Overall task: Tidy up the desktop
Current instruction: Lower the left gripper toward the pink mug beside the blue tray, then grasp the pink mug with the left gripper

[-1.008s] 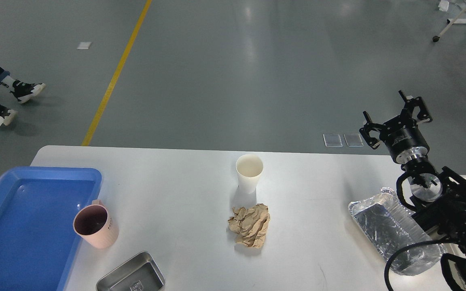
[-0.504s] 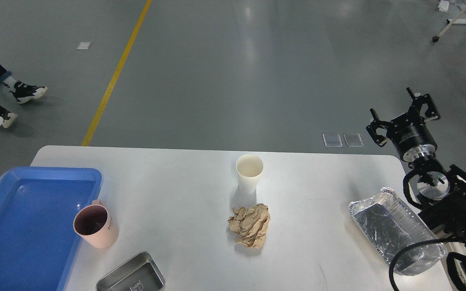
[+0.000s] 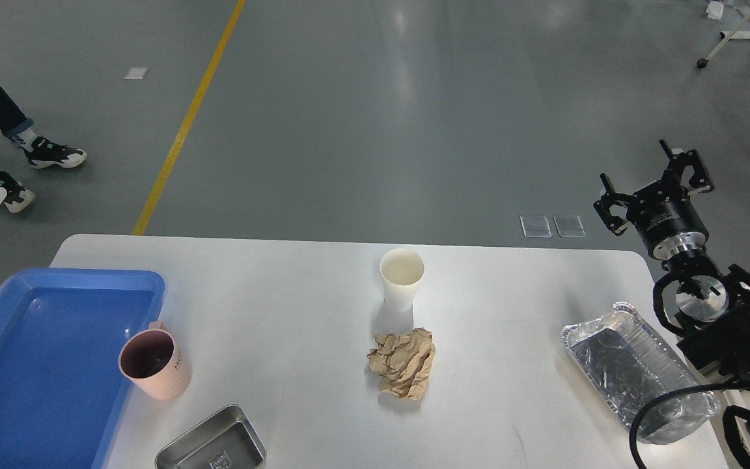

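The white desktop (image 3: 297, 312) fills the lower part of the head view. On it stand a white paper cup (image 3: 401, 279), a crumpled brown paper ball (image 3: 403, 362), a pink mug (image 3: 152, 363), a small steel tray (image 3: 212, 445) and a foil tray (image 3: 635, 372). My right gripper (image 3: 655, 184) is open and empty, raised beyond the desktop's far right corner, apart from every object. My left gripper is only just in view at the left edge.
A blue plastic tray (image 3: 17, 384) lies on the desktop's left end, the pink mug touching its right rim. A person's legs and shoes (image 3: 30, 156) are on the grey floor at far left. A yellow floor line (image 3: 186, 117) runs beyond the desktop.
My right gripper has moved slightly right and up. The person's feet at left have shifted. The objects on the desktop have not moved.
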You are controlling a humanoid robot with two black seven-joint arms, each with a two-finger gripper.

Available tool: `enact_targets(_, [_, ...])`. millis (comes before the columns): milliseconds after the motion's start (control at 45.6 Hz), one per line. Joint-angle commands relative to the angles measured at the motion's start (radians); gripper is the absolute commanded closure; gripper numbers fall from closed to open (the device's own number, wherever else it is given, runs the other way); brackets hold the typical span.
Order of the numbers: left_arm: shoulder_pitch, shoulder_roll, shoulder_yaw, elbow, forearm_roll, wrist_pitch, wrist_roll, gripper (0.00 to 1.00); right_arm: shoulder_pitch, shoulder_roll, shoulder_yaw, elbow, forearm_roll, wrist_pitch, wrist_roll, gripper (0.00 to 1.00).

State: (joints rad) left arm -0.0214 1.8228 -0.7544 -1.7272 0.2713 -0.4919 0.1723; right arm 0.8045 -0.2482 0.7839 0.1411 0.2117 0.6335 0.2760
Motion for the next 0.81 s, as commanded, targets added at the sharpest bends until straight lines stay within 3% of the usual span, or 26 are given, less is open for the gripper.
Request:
enact_targets(0, [-0.005,0.038,-0.002,-0.003,0.000,-0.045,-0.004,0.04,-0.001,0.001,0.000,0.000,0.000,0.000,0.000,0.00])
enact_targets(241, [-0.072,0.047,0.000,0.001,-0.001,-0.116,0.009,0.04,-0.002,0.001,0.000,-0.001,0.000,0.000,0.000,0.00])
enact_targets(438, [-0.100,-0.009,-0.006,0.015,0.003,-0.102,0.067,0.04,-0.007,0.003,0.000,0.000,0.000,0.000,0.000,0.00])
enact_targets(548, [-0.130,-0.132,-0.028,0.021,0.064,-0.079,0.137,0.04,-0.011,0.004,0.000,-0.001,0.000,0.000,0.000,0.00])
enact_targets(701, [-0.193,-0.373,-0.026,0.077,0.198,-0.007,0.288,0.03,-0.013,0.004,0.000,-0.001,0.000,0.000,0.000,0.00])
enact_targets(789, [-0.210,-0.470,-0.025,0.126,0.229,0.010,0.315,0.03,-0.011,0.004,0.000,-0.001,-0.003,0.000,0.000,0.00])
